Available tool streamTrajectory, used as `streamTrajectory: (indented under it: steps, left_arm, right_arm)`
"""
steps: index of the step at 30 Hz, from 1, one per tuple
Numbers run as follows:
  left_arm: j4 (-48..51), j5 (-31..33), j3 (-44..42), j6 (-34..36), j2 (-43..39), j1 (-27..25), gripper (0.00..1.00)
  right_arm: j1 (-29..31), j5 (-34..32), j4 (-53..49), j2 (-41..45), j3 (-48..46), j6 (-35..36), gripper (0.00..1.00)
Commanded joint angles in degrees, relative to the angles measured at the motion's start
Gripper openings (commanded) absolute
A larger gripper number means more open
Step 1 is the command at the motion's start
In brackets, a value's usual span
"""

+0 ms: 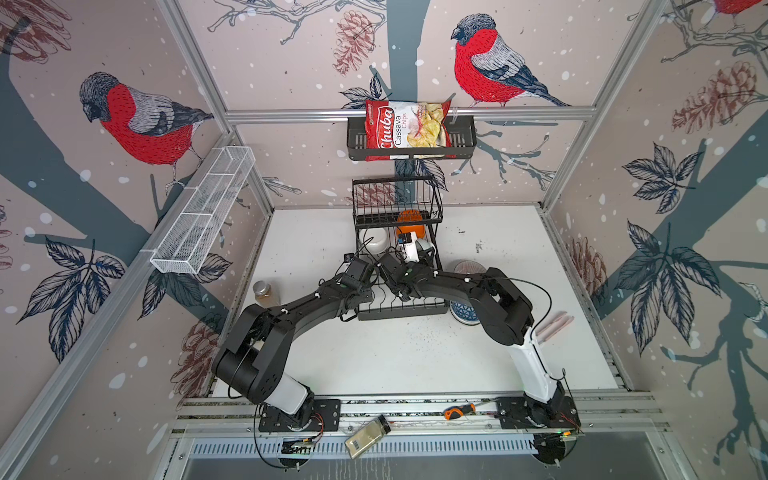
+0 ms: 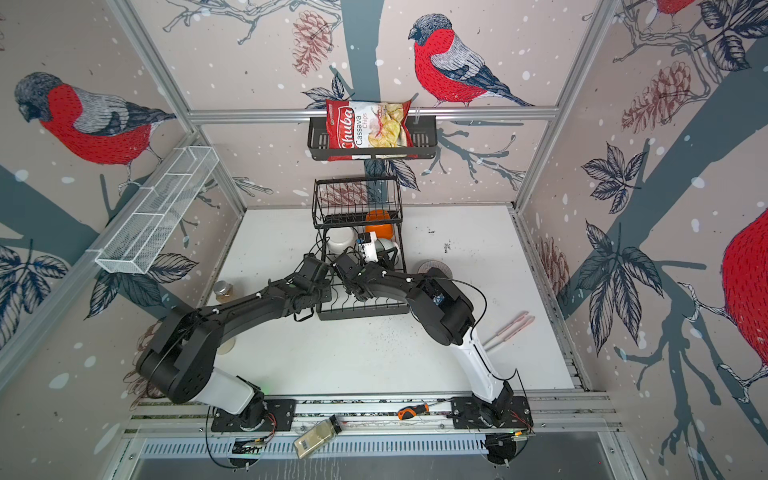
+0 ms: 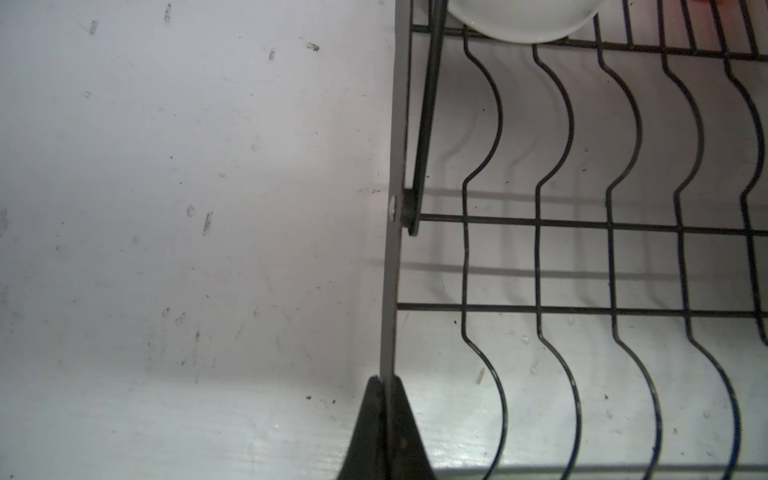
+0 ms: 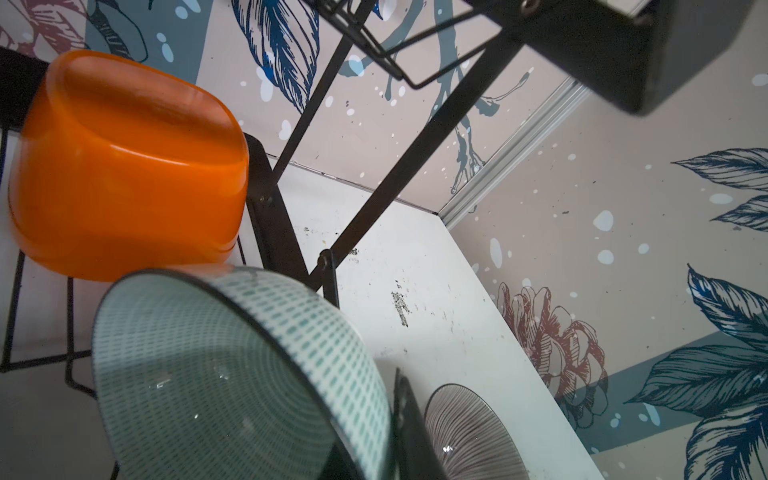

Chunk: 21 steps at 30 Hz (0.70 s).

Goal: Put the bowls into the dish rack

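The black wire dish rack (image 1: pixel 399 309) (image 2: pixel 361 312) stands mid-table. On its lower grid sit an orange bowl (image 1: pixel 411 227) (image 4: pixel 124 166) and a white bowl (image 1: pixel 376 244) (image 3: pixel 523 20). My right gripper (image 4: pixel 390 436) is shut on the rim of a mint-green patterned bowl (image 4: pixel 228 374) (image 1: pixel 426 249), held tilted over the grid beside the orange one. My left gripper (image 3: pixel 386 428) is shut on the rack's left side bar (image 3: pixel 392 291). A brown-striped bowl (image 1: pixel 467 268) (image 4: pixel 469 432) and a blue patterned bowl (image 1: pixel 463 315) lie on the table right of the rack, the blue one partly under my right arm.
A glass jar (image 1: pixel 264 293) stands left of the rack. A black wall shelf (image 1: pixel 461 139) holds a chips bag (image 1: pixel 405 129). A white mesh trough (image 1: pixel 203 212) hangs on the left wall. Pink utensils (image 1: pixel 555 326) lie at the right, a screwdriver (image 1: pixel 459 410) on the front rail.
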State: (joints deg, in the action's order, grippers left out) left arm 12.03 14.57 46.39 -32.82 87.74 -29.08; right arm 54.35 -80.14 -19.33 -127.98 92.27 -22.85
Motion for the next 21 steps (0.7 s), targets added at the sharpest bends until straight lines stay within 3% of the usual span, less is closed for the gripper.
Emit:
streamTrajectory:
  steps: [1, 8, 17, 21]
  left_arm:
    - [0.6, -3.82, -0.62, -2.82, 0.41, -0.01, 0.0]
    - [0.19, -4.21, -0.99, -2.31, 1.05, 0.03, 0.0]
    - [0.01, -4.55, -1.08, -2.25, 0.84, -0.01, 0.0]
    - [-0.09, -4.85, -1.08, -2.36, 0.98, 0.03, 0.0]
  right_arm:
    - [0.0, -5.29, -6.4, -1.81, 2.87, -7.89, 0.0]
    - [0.05, -5.94, -23.26, -6.85, 10.22, -24.13, 0.0]
    - [-0.31, -6.45, -54.54, -14.75, 22.16, -54.14, 0.0]
    - [-0.99, -5.23, -54.8, -14.48, 22.61, -54.68, 0.0]
